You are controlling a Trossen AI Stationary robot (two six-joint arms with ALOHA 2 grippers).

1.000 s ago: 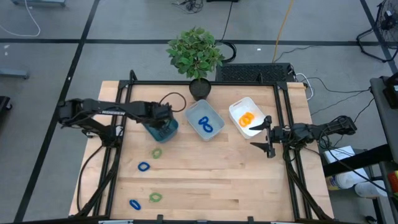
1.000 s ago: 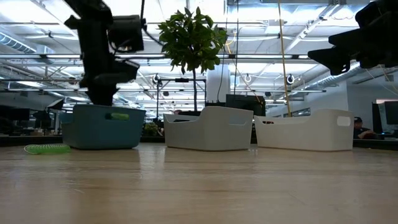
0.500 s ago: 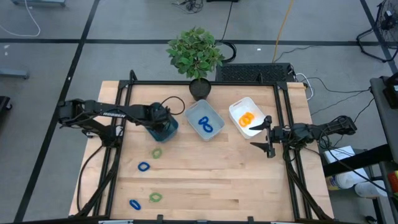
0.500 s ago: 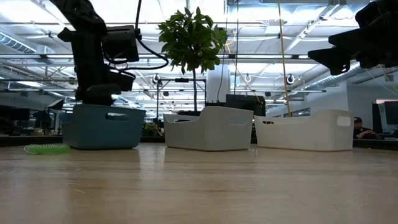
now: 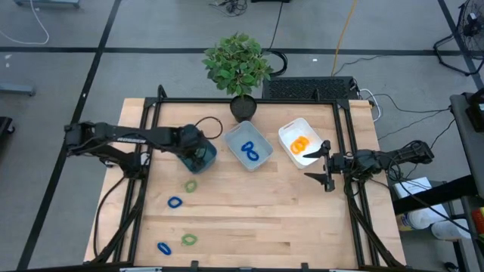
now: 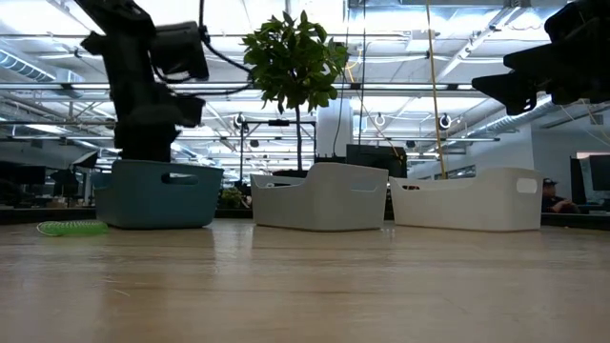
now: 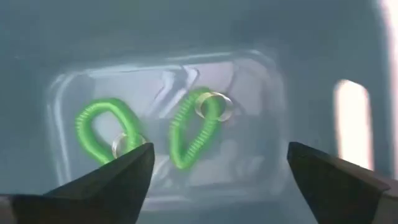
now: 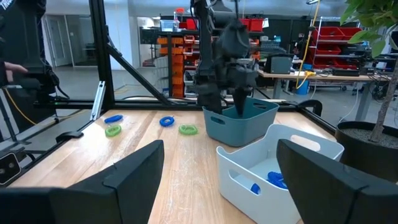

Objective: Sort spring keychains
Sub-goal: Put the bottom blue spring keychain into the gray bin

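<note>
Pale wooden planks make up the counter point(image 5: 249, 219), framed by black rails, with a potted plant point(image 5: 237, 64) at its far edge. Taking the teal bin point(image 5: 199, 156) as landmark: nearest the camera side of the counter lie a blue keychain point(image 5: 163, 247) and a green keychain point(image 5: 188, 239), well apart from the bin. Closer to it sit a second blue keychain point(image 5: 175, 202) and, just beside the bin, another green keychain point(image 5: 190, 184), seen from table height as a flat green coil point(image 6: 71, 228).

Above the teal bin hangs the left pincer point(image 7: 214, 177), fingers spread wide and empty, over two green keychains point(image 7: 196, 127) lying on the bin's floor. The four loose coils all lie on the near side of this pincer, and the green one beside the bin looks the closest candidate; the left arm is plainly nearer to all of them.

Beyond the teal bin stand the grey-blue bin point(image 5: 249, 146), holding blue coils point(image 5: 250, 152), then the white bin point(image 5: 302, 141) with orange coils point(image 5: 299, 143). The right pincer point(image 5: 327, 172) waits by the white bin, also spread wide and empty.

A printed label shows on the left arm.
</note>
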